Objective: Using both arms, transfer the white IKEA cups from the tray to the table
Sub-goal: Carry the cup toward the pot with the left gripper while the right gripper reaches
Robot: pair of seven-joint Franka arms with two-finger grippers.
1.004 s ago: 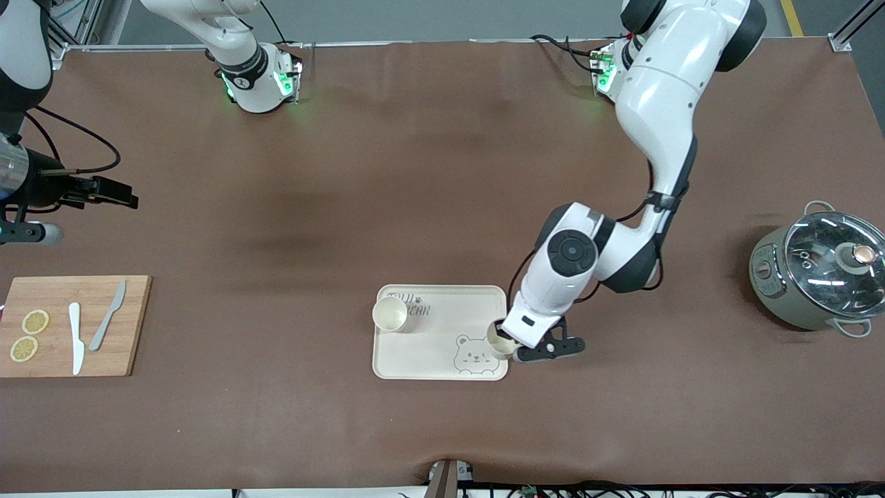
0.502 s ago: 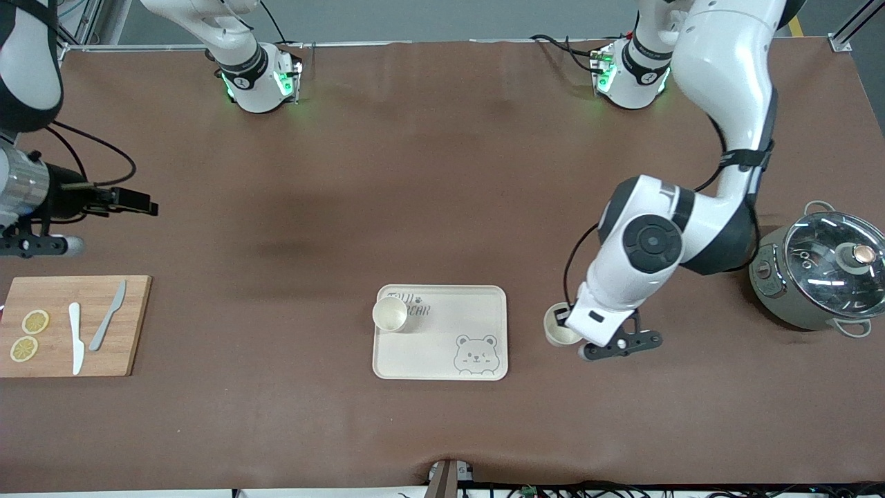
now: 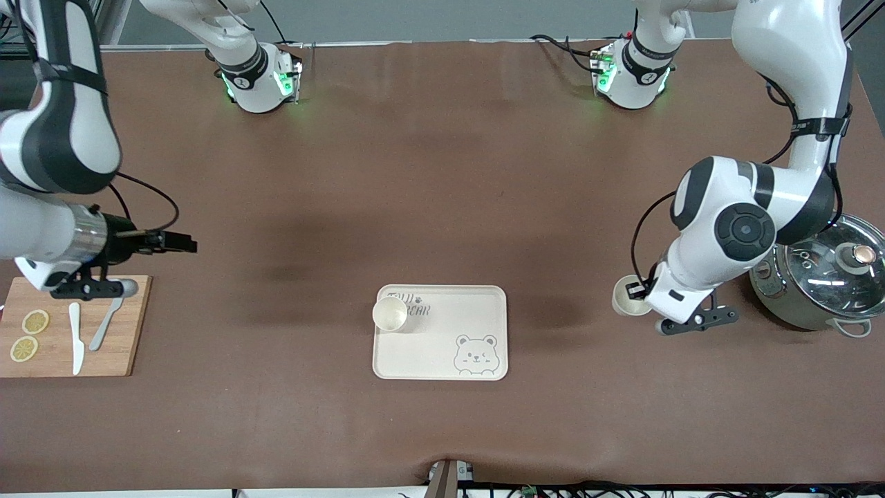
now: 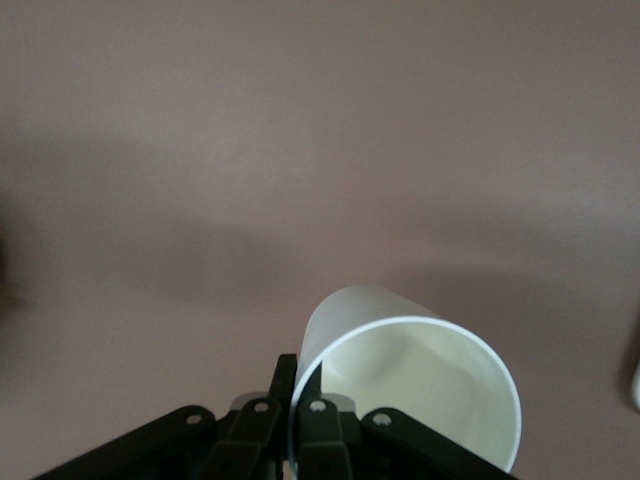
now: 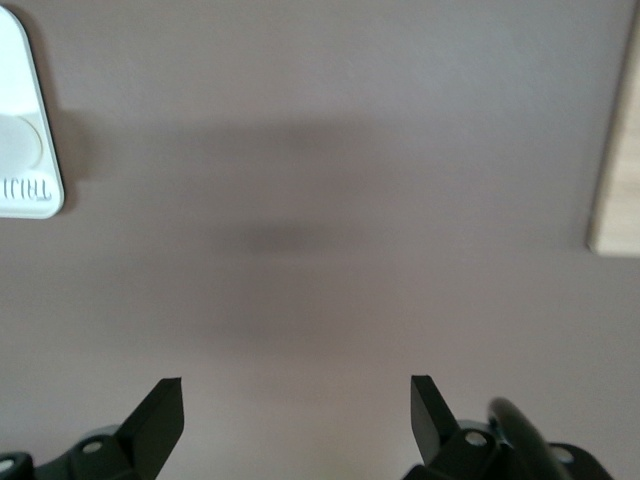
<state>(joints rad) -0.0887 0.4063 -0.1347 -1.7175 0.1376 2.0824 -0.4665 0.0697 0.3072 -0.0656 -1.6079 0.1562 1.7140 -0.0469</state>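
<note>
The left gripper is closed on the rim of one white cup, pinching its wall, and holds it over the bare table between the tray and the grey pot. To do this step well, I think the cup should go down straight and upright until its base rests flat (not too close to the pot), and only then be released. The right gripper has its jaws wide open and empty beside the cutting board, while the second cup stands in the tray corner farther from the front camera, toward the right arm's end.
</note>
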